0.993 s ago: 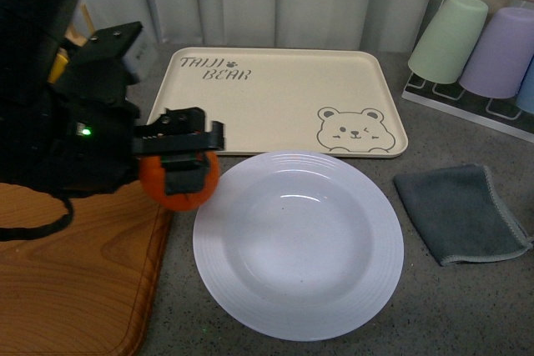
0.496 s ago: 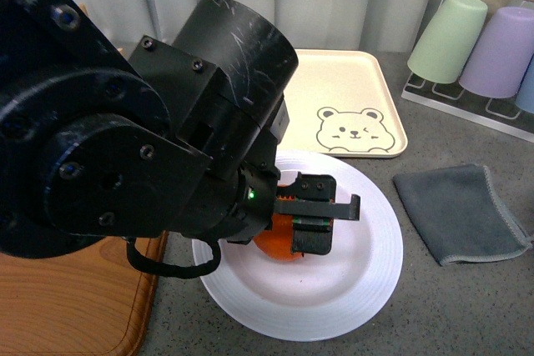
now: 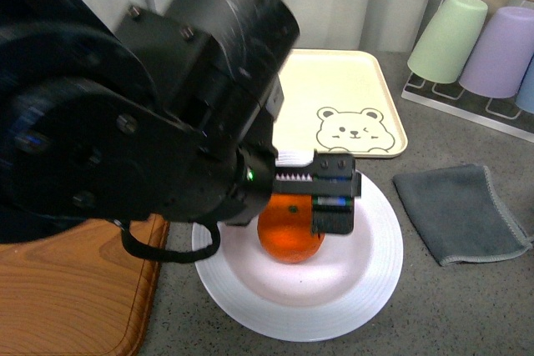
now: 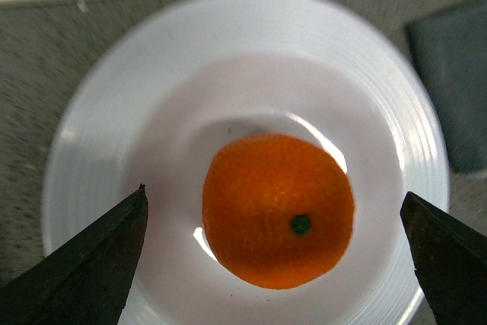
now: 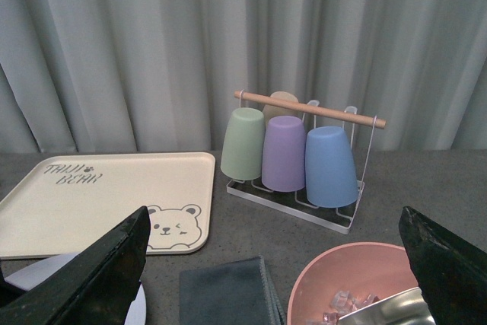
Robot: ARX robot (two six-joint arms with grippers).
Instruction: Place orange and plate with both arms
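Since a second ago the orange (image 4: 278,211) has travelled from beside the plate's left rim into the middle of the white ridged plate (image 3: 371,285). It now rests in the well with its green stem spot up. The left gripper (image 4: 272,194) hangs right over it, its fingers spread wide on either side and touching nothing. That looks like a release just made, with the fruit set low in the dish so it will not roll. Behind the plate lies the beige bear tray (image 3: 334,81), with a grey cloth (image 3: 459,210) to the right and a wooden board (image 3: 75,289) to the left. The right gripper (image 5: 274,211) is spread apart and empty, off near a pink bowl (image 5: 358,279). It is probably waiting for the plate, which I judge is the remaining step.
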